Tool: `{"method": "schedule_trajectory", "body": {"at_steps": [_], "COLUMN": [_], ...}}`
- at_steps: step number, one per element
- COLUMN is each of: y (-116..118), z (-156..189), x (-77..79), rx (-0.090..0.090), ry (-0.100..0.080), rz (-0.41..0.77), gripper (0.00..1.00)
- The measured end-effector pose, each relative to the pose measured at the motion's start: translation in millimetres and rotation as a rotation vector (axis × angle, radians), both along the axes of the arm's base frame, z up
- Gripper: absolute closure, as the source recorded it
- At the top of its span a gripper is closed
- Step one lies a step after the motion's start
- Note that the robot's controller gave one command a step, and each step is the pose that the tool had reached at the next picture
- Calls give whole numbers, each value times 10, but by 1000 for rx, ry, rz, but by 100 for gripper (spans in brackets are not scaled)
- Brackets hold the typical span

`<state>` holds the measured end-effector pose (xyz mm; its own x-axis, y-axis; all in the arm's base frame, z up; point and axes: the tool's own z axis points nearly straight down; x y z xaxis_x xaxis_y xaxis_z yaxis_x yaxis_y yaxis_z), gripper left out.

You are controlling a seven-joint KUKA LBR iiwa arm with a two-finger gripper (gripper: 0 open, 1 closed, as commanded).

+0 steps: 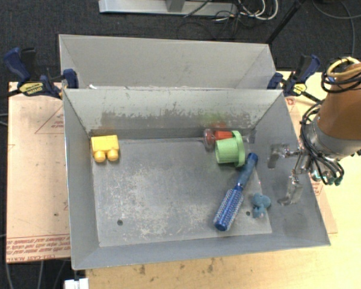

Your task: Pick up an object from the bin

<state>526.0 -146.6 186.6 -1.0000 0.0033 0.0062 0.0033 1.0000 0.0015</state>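
In the camera view, the gripper (pixel 283 176) hangs at the right side of the grey bin (pixel 168 221), over bare metal where the floor meets the right wall. Its two fingers (pixel 292 191) stand spread apart with nothing between them. Nearest to it is a small blue lump (pixel 260 205), just to the left of the lower finger and apart from it. Beside that lies a blue hairbrush (pixel 234 194), aslant, with its bristled head toward the front and its handle pointing up at a green cylinder (pixel 230 149) by the back wall. A small red thing (pixel 211 135) sits just behind the cylinder. A yellow block (pixel 105 147) lies well apart in the far left corner.
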Motion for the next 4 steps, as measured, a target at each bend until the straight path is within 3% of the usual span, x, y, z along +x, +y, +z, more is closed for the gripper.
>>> {"method": "schedule_trajectory", "body": {"at_steps": [1,2,3,4], "y": [376,1206,1185,1229], "z": [-1141,-1164,-1168,399], "x": [97,-170,-169,-319], "rx": [0,4,3,-2], "ry": [-14,-11,-9,-15], "rz": [697,1227,1225,1259], "gripper": [0,0,100,100]}}
